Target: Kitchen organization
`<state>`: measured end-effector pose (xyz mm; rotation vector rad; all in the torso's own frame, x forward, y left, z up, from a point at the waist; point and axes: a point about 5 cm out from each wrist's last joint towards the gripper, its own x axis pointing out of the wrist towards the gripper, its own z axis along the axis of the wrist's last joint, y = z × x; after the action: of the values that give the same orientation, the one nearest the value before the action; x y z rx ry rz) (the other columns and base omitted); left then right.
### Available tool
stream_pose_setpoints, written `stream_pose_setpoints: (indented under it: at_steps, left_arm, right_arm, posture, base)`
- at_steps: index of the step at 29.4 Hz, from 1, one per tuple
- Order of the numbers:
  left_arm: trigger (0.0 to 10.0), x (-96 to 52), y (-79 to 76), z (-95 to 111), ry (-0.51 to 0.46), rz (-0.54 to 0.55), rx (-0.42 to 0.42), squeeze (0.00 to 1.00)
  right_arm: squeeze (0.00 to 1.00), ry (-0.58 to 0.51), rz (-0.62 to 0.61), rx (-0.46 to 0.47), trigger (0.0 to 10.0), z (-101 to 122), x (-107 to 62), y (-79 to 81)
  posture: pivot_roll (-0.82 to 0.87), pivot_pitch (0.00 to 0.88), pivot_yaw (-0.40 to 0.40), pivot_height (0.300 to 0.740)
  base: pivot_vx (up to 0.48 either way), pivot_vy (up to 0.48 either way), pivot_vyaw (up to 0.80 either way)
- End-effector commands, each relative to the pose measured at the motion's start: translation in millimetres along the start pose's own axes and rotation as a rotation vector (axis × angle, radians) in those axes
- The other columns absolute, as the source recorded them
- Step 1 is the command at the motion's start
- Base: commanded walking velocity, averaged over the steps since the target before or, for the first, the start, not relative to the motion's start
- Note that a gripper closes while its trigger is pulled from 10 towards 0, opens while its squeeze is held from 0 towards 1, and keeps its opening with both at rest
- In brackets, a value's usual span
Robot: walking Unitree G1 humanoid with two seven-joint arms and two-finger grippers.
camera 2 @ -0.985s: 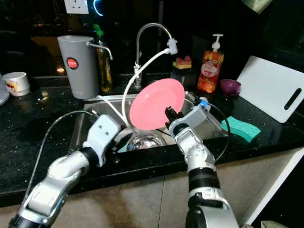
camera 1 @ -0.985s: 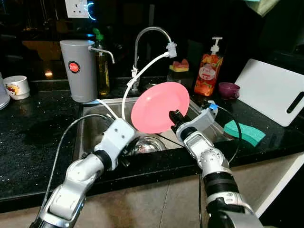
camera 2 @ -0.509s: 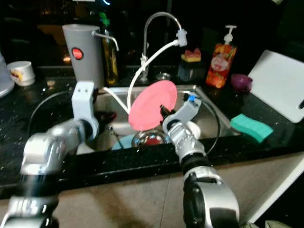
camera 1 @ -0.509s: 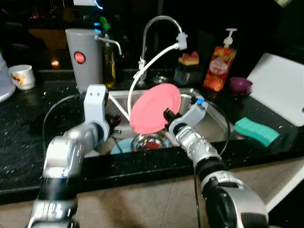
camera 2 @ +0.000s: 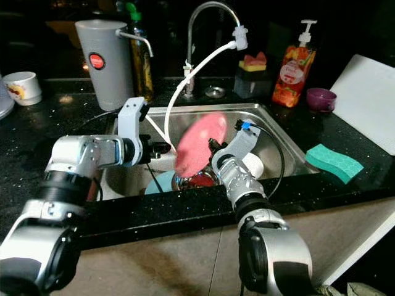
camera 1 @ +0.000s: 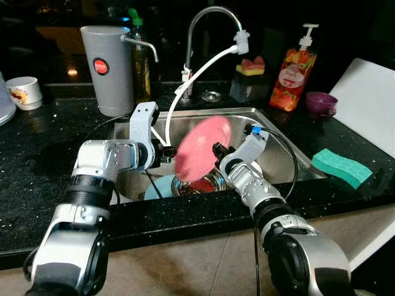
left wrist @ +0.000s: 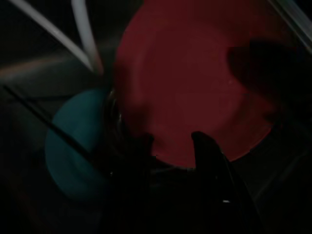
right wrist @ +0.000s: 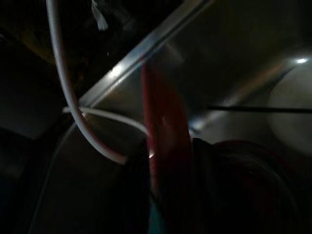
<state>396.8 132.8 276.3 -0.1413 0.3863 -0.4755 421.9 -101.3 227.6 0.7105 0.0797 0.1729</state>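
- The sink (camera 1: 281, 154) sits in the middle of the counter (camera 1: 37, 166), faucet (camera 1: 207, 24) behind it.
- Over the basin, the plate (camera 1: 200, 148) stands tilted on edge, above a metal bowl (camera 1: 207, 182).
- The right gripper (camera 1: 217, 150) clamps the plate's right rim; the left gripper (camera 1: 168, 151) is just left of it.
- Left rear: canister (camera 1: 108, 68) and cup (camera 1: 23, 92).
- Right rear: soap bottle (camera 1: 295, 65); sponge (camera 1: 344, 168) lies right of the sink.

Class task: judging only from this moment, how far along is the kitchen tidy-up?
Done: nothing looks put away. In hand: the right claw grips the round pink plate over the steel sink, with the left claw at its opposite edge. Left: a metal bowl and a teal dish sit in the sink.
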Motion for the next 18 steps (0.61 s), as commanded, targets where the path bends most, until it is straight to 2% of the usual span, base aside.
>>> stream_pose_setpoints:
  at_steps: [1,2,3,4,5,6,7,9,10,11,13,14,15,18]
  left_arm:
    - [10.0,2.4,1.8,-2.2,0.025,0.006,0.013,0.00]
    - [10.0,3.7,2.2,-2.2,0.030,0.005,0.012,0.00]
    - [10.0,4.5,2.0,-0.9,0.031,0.001,0.011,0.00]
    - [10.0,4.5,2.0,-0.9,0.031,0.001,0.011,0.00]
    - [10.0,4.4,0.9,1.0,0.026,-0.007,0.015,0.00]
    - [10.0,4.4,0.9,1.0,0.026,-0.007,0.015,0.00]
    - [10.0,3.1,-2.2,6.4,0.014,-0.035,0.035,0.00]
    - [10.0,0.3,-6.2,13.0,-0.018,-0.072,0.050,0.00]
    - [10.0,0.3,-6.2,13.0,-0.018,-0.072,0.050,0.00]
    - [10.0,-1.4,-8.0,19.0,-0.063,-0.083,0.072,0.00]
    - [10.0,-3.8,-9.5,25.5,-0.105,-0.098,0.091,0.00]
    - [10.0,-6.9,-11.7,29.0,-0.131,-0.108,0.127,0.00]
    - [10.0,-6.9,-11.7,29.0,-0.131,-0.108,0.127,0.00]
    - [10.0,-13.9,-16.6,32.0,-0.178,-0.098,0.204,0.00]
  right_arm:
    - [1.00,-0.033,0.028,-0.006,10.0,7.2,1.1,5.1]
    - [1.00,-0.055,0.055,-0.002,10.0,11.3,1.5,8.5]
    - [0.89,-0.095,0.136,0.011,8.2,18.7,1.7,17.8]
    - [0.89,-0.095,0.136,0.011,8.2,18.7,1.7,17.8]
    - [0.00,-0.141,0.203,0.002,9.5,26.7,1.2,26.6]
    - [0.00,-0.141,0.203,0.002,9.5,26.7,1.2,26.6]
    - [0.00,-0.246,0.314,-0.049,10.0,44.7,-2.1,43.8]
    - [0.00,-0.333,0.366,-0.160,10.0,58.1,-6.8,56.7]
    - [0.00,-0.333,0.366,-0.160,10.0,58.1,-6.8,56.7]
    - [0.00,-0.388,0.393,-0.260,10.0,64.9,-11.6,64.7]
    - [0.00,-0.454,0.426,-0.374,10.0,71.1,-18.9,75.1]
    - [0.00,-0.492,0.440,-0.432,10.0,75.6,-24.7,79.7]
    - [0.00,-0.492,0.440,-0.432,10.0,75.6,-24.7,79.7]
    - [0.00,-0.562,0.448,-0.512,10.0,86.0,-39.7,79.3]
  posture:
    - [0.26,0.123,-0.053,0.740]
    - [0.26,0.122,-0.053,0.740]
    - [0.26,0.120,-0.055,0.740]
    - [0.26,0.120,-0.055,0.740]
    - [0.26,0.117,-0.055,0.740]
    - [0.26,0.117,-0.055,0.740]
    - [0.27,0.115,-0.056,0.740]
    - [0.27,0.115,-0.056,0.740]
    - [0.27,0.115,-0.056,0.740]
    - [0.27,0.112,-0.055,0.740]
    - [0.26,0.110,-0.043,0.740]
    - [0.26,0.111,-0.040,0.740]
    - [0.26,0.111,-0.040,0.740]
    - [0.24,0.123,-0.038,0.740]
  base:
    - [0.000,0.000,0.00]
    - [0.000,0.000,0.00]
    - [0.000,0.000,0.00]
    - [0.000,0.000,0.00]
    - [0.000,0.000,0.00]
    - [0.000,0.000,0.00]
    - [0.000,0.000,0.00]
    - [0.000,0.000,0.00]
    - [0.000,0.000,0.00]
    - [0.000,0.000,0.00]
    - [0.000,0.000,0.00]
    - [0.000,0.000,0.00]
    - [0.000,0.000,0.00]
    - [0.000,0.000,0.00]
